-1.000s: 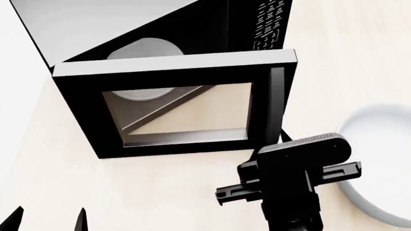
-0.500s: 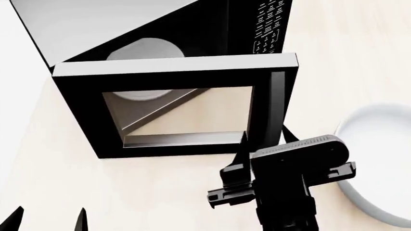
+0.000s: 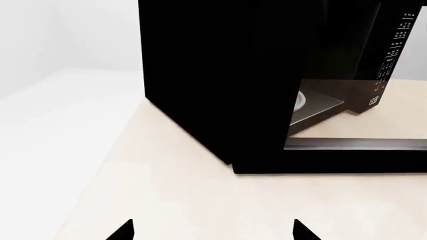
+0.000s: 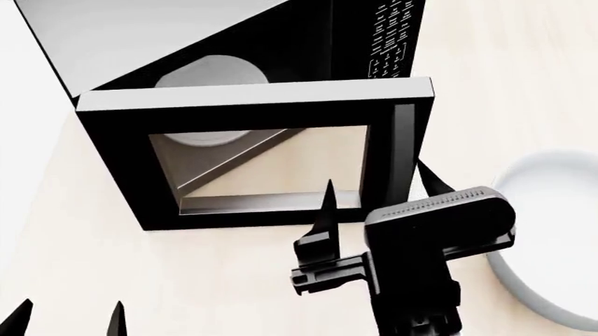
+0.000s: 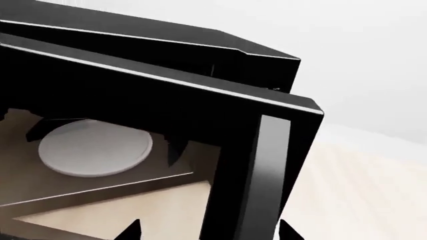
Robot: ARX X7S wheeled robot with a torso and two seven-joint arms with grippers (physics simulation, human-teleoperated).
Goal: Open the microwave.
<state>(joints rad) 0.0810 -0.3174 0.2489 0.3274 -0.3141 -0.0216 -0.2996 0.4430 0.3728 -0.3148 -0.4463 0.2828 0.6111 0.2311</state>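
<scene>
The microwave [image 4: 187, 35] is a black box with a grey top. Its glass-windowed door [image 4: 252, 94] stands swung wide out toward me. The white turntable [image 4: 210, 73] shows inside, and the button panel [image 4: 391, 35] is at the right. My right gripper [image 4: 379, 190] is open at the door's free edge, one finger on each side of the vertical handle [image 4: 402, 147]. The right wrist view shows the handle [image 5: 267, 170] between the spread tips of the right gripper [image 5: 210, 232]. My left gripper [image 4: 70, 318] is open and holds nothing, low at the left, away from the microwave [image 3: 220, 75].
A white bowl [image 4: 551, 231] sits on the pale wooden counter [image 4: 234, 280] just right of my right arm. The open door juts over the counter in front of the oven. The counter's left edge [image 3: 100, 165] runs close to the microwave's left side.
My right gripper has turned and shifted left, so its fingers now point up on either side of the door's handle edge. The door and left gripper have not visibly moved.
</scene>
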